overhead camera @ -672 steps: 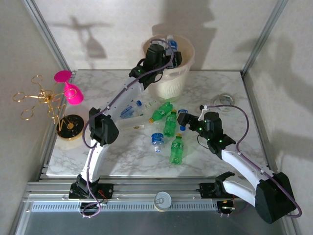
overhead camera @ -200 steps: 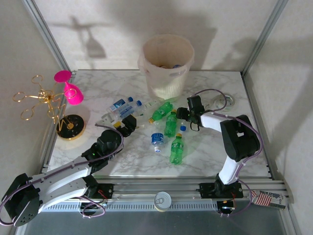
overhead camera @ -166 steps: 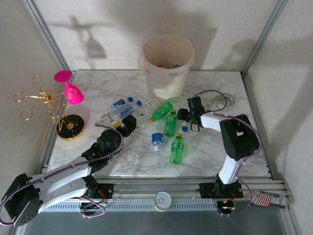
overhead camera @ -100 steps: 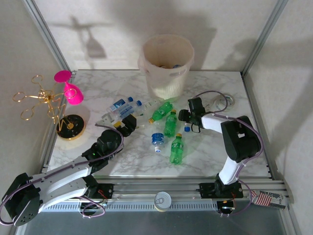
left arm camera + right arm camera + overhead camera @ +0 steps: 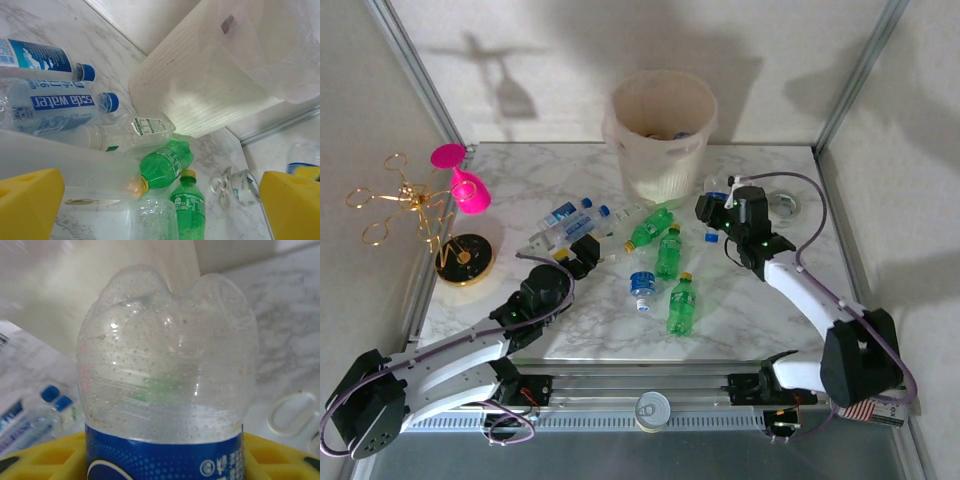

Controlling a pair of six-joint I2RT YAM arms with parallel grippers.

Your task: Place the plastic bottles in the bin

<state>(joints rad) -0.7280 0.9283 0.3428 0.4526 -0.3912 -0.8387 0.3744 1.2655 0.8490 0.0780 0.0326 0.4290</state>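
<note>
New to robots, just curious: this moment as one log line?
right gripper: shut on clear blue-label bottle | left gripper: open over lying bottles | bin: bottle not yet in

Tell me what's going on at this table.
Two robot arms are clearing plastic bottles into the white bin. The right gripper is shut on a clear bottle with a blue label, holding it near the bin. The left gripper hangs open, low over the ones lying on the marble table. Several clear and green ones are yet to go in.
</note>
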